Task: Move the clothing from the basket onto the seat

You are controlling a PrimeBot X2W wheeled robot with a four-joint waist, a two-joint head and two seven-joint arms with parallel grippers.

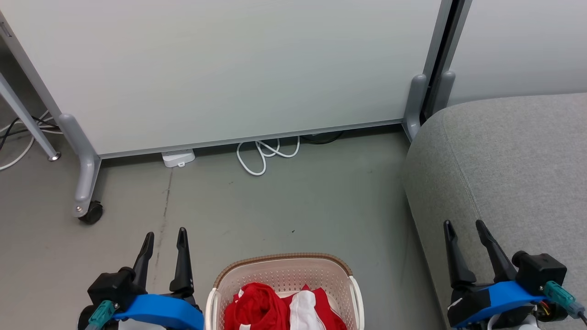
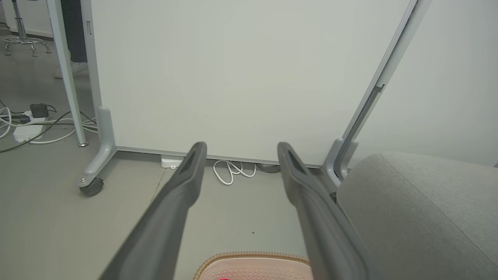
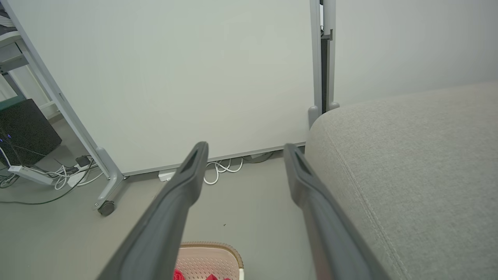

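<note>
Reaching down into the basket (image 1: 282, 257) is where trouble could begin. The clothing (image 1: 261, 305) lies heaped inside it, red folds with a white panel. A pinch on a loose fold alone would likely let the fabric slide free and drop on the floor (image 1: 385, 220) to the right of the basket, short of the seat (image 1: 504, 174). The long fingers could also catch the perforated wall and tip or drag the light basket.

Both claws are released, jaws spread and holding nothing. The left gripper (image 1: 165, 232) hangs just left of the basket, and the right gripper (image 1: 463, 223) hangs well to its right, over the seat's near edge.

Counted: one basket, one seat, two grippers, and one coiled white cable (image 1: 263, 158) beyond the basket, by the panel (image 1: 229, 68). The heap may be one garment or two; the folds hide that.
</note>
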